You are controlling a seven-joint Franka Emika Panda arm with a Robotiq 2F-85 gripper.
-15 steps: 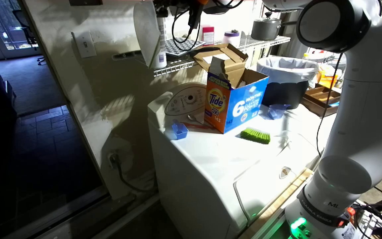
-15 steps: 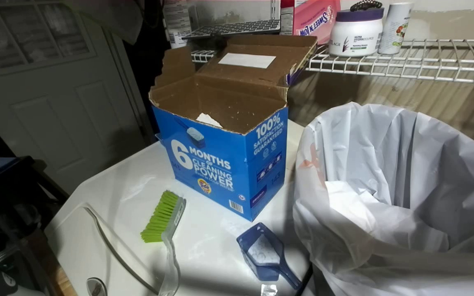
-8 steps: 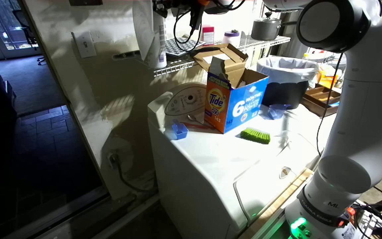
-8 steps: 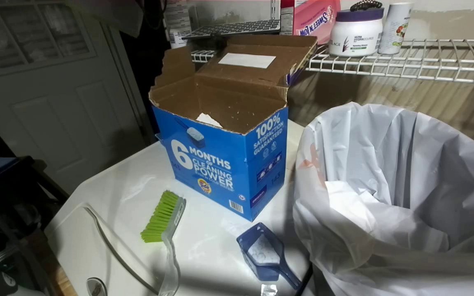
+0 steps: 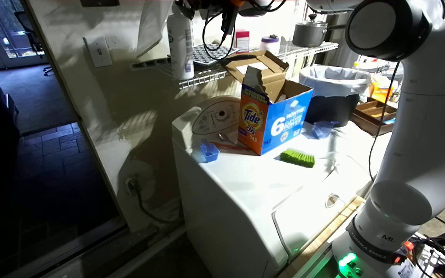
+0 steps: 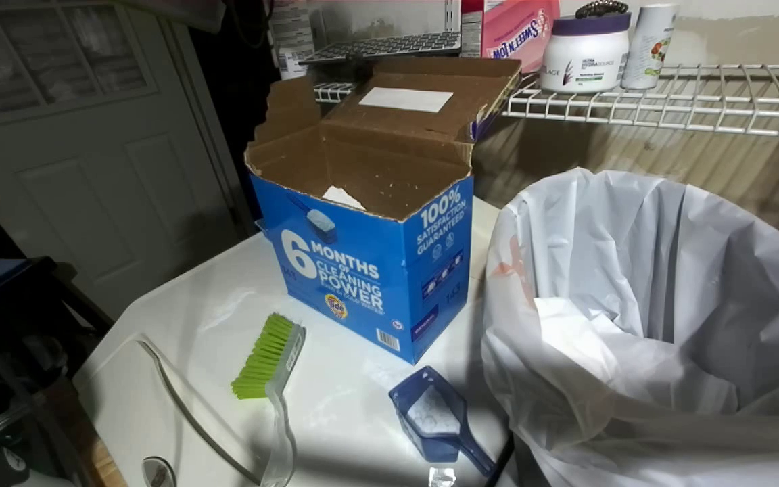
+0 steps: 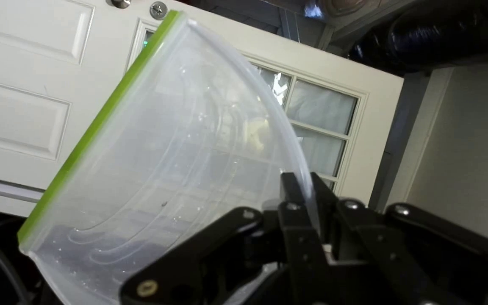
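Observation:
In the wrist view, a clear, flexible plastic bag (image 7: 172, 144) with a green strip along its far edge fills the middle and left. My gripper (image 7: 306, 190) is shut on its rounded rim, which runs between the two black fingertips. The same bag (image 5: 152, 29) hangs near the top of an exterior view, below my gripper (image 5: 184, 8), which is partly cut off by the frame. Just beside it stands a white bottle (image 5: 180, 48) on the wire shelf. Only a pale lower corner of the bag (image 6: 193, 9) shows at the top in an exterior view.
On the white machine (image 5: 242, 189) stands an opened Tide box (image 5: 288, 121). Around it lie a green brush (image 5: 297, 158), a blue scoop (image 5: 209, 151) and a darker scoop (image 6: 430, 412). A lined bin (image 6: 660, 270) stands beside the box, under the wire shelf (image 6: 667, 111).
The bag has swung away from the bottle, leftward and up in an exterior view, uncovering more of the bottle. Its lower edge has also risen toward the top of the frame. The box and brush stayed put.

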